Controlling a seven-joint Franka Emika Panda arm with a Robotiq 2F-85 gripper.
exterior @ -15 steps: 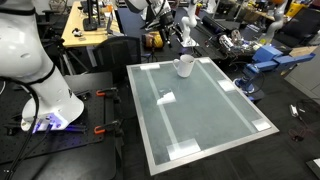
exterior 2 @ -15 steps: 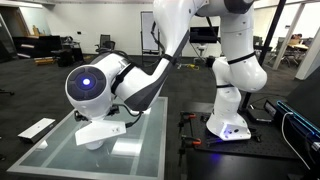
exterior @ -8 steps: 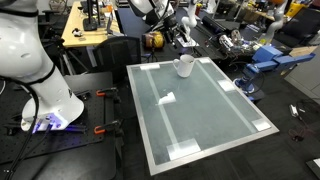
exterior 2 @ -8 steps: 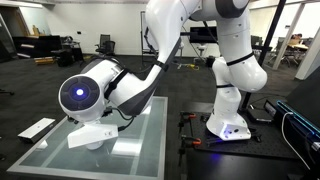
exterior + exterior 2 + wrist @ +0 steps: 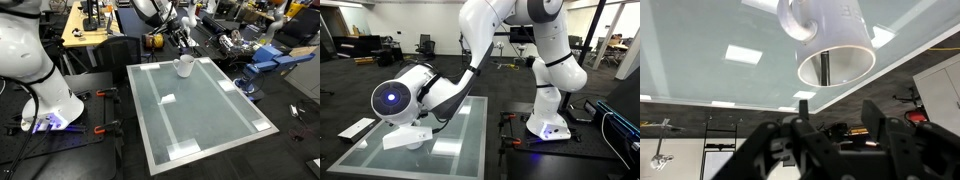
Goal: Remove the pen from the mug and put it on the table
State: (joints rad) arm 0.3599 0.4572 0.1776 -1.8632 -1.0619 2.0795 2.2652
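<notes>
The small white mug (image 5: 185, 66) stands near the far edge of the pale grey-green table (image 5: 205, 115). In the wrist view, which is upside down, the mug (image 5: 830, 35) fills the top centre, and the thin dark pen (image 5: 823, 68) shows inside its mouth. My gripper (image 5: 836, 112) is open and empty, with its two dark fingers spread just short of the mug's rim. In an exterior view the gripper (image 5: 182, 40) hangs just beyond and above the mug. In an exterior view my wrist hides the mug, and the table (image 5: 470, 125) shows beneath it.
A wooden desk (image 5: 85, 30) and cluttered benches stand beyond the table's far edge. The white robot base (image 5: 40, 85) stands on a black plate beside the table. White rectangular patches (image 5: 166, 98) mark the table top. A small blue object (image 5: 270, 58) is at the side.
The arm has swung closer to the mug, with the wrist lower and nearer the table's far edge. The mug and pen have not moved.
</notes>
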